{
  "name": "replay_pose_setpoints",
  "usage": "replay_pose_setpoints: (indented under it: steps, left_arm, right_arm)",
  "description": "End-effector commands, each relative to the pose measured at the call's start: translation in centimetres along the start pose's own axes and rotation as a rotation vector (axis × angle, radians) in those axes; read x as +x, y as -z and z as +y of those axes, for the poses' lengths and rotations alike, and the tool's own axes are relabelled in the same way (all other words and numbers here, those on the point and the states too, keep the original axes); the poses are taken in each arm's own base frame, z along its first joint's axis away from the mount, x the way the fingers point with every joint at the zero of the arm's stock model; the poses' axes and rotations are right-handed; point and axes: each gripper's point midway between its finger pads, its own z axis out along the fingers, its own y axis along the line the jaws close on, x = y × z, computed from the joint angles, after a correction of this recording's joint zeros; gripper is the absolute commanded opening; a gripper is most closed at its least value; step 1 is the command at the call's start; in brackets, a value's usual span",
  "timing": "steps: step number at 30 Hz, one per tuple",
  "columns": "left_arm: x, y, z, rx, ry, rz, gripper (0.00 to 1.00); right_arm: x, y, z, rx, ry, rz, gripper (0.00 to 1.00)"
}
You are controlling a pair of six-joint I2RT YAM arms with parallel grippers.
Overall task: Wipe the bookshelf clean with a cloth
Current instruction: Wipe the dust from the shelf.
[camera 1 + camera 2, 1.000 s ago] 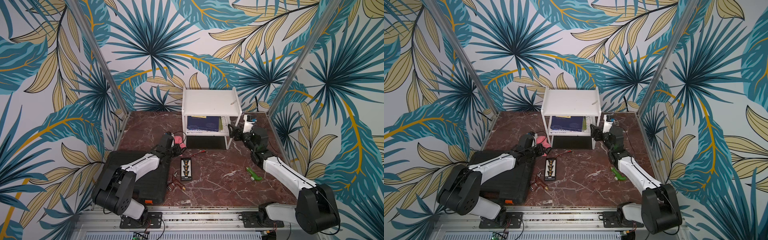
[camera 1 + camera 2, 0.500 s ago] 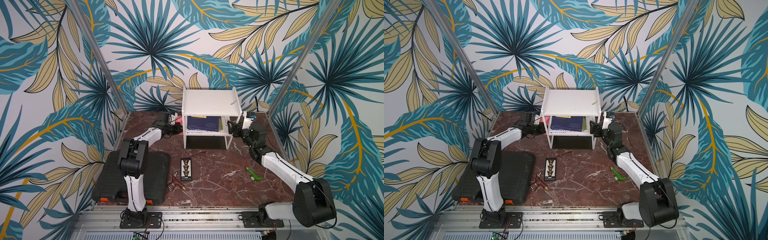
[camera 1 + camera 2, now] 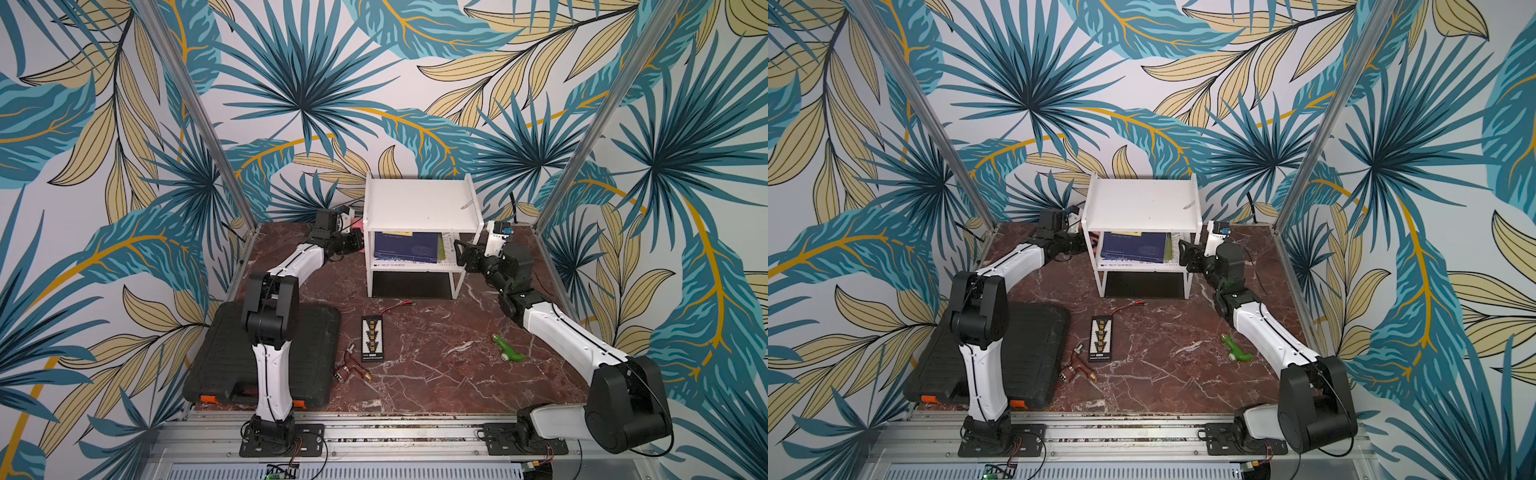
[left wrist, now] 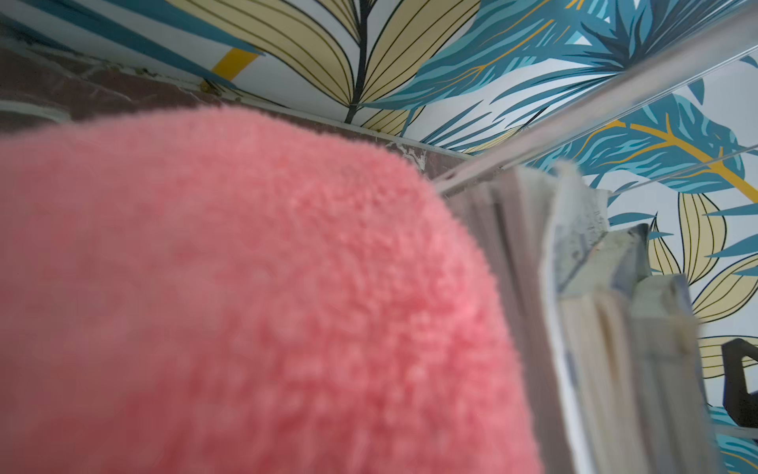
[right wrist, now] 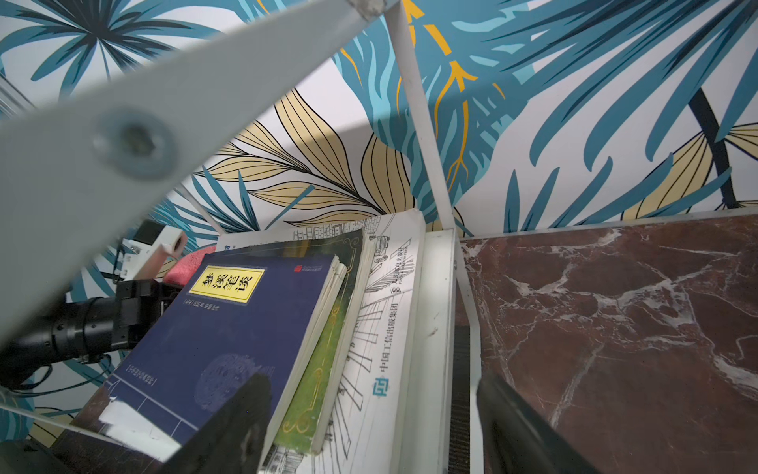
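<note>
left gripper (image 3: pixel 354 245): clamped on cloth (image 4: pixel 246 287), at bookshelf (image 3: pixel 419 205) left side | right gripper (image 3: pixel 462 257): jaws apart, at its right side

**Tight at the flanks, open above**

Hemmed in on both sides of the bookshelf (image 3: pixel 419 203): left gripper (image 3: pixel 360 246) clamping the cloth (image 4: pixel 246 287) at one flank, right gripper (image 3: pixel 459 254) with jaws spread at the other. Middle tier packed with books (image 3: pixel 405 248). Open over the top board, bar one small scrap (image 3: pixel 467 204).
</note>
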Motion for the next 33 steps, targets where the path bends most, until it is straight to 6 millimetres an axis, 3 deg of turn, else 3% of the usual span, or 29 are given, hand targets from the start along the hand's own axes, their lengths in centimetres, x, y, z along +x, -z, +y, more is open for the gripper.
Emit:
replay_pose_setpoints:
  steps: [1,6,9,10,15,18,22,25,27,30,31,33]
  left_arm:
    - [3.7,-1.7,1.0,0.083,0.059,0.07,0.0]
    - [7.7,-0.6,-0.5,0.189,0.061,0.154,0.0]
    - [8.6,-0.4,1.7,0.081,0.033,0.19,0.0]
    - [8.4,-0.7,2.9,0.042,0.04,0.194,0.0]
    - [4.0,-2.5,6.0,0.009,0.141,0.102,0.0]
    - [4.5,-2.7,4.2,0.05,0.127,0.124,0.0]
    - [8.6,-0.1,1.8,0.065,0.059,0.185,0.0]
    - [10.8,1.5,1.7,0.081,0.043,0.25,0.02]
    - [10.5,1.2,3.2,0.032,0.047,0.259,0.01]
    - [7.2,-0.2,4.6,0.017,0.086,0.207,0.0]
    - [6.4,-0.6,4.8,0.018,0.105,0.197,0.0]
    - [6.2,-0.5,3.2,0.077,0.116,0.196,0.0]
  right_arm:
    - [1.5,-0.4,-0.1,-0.008,-0.021,0.053,0.81]
    - [1.3,-0.4,0.3,-0.024,-0.031,0.057,0.8]
    - [1.5,-0.3,0.0,-0.012,-0.027,0.057,0.8]
    - [1.7,-0.3,-0.1,-0.006,-0.024,0.06,0.8]
    - [2.2,-0.9,-0.4,0.002,-0.023,0.079,0.8]
    - [2.5,-1.1,0.0,-0.021,-0.027,0.101,0.8]
    - [2.9,-0.8,0.1,-0.036,-0.044,0.097,0.81]
    - [3.1,-0.4,0.1,-0.04,-0.044,0.093,0.82]
    - [3.3,-0.4,0.0,-0.034,-0.035,0.093,0.82]
    - [3.3,-0.5,-0.4,-0.016,-0.03,0.086,0.83]
    - [3.3,-0.7,-0.5,-0.009,-0.034,0.083,0.83]
    - [3.0,-0.8,-0.4,-0.015,-0.048,0.078,0.83]
